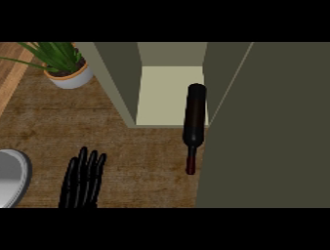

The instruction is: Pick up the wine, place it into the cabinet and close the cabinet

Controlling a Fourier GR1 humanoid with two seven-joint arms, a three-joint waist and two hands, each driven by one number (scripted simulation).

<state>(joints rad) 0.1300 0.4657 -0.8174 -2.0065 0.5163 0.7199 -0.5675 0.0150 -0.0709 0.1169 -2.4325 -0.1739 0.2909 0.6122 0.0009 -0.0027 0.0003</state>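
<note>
Wine bottle (pixel 194 119) lies on its side, dark body pointing up-view, neck and reddish cap toward the near edge. Its base end sits over the pale floor of the open cabinet (pixel 172 93); neck end sticks out over the brown table (pixel 89 122) — so roughly half in, half out. Nothing holds it. The cabinet door (pixel 276 127), a big olive panel, fills the right side of the view, with the bottle just beside its edge.

Left robot hand (pixel 83 178) shows at the lower edge, fingers straight and pointing up, released, well apart from the bottle. Right robot hand not seen anywhere.

Potted plant (pixel 65 66) in a white pot at upper left of the table. Grey rounded object (pixel 2 178) at the left edge — can't tell what it is.
</note>
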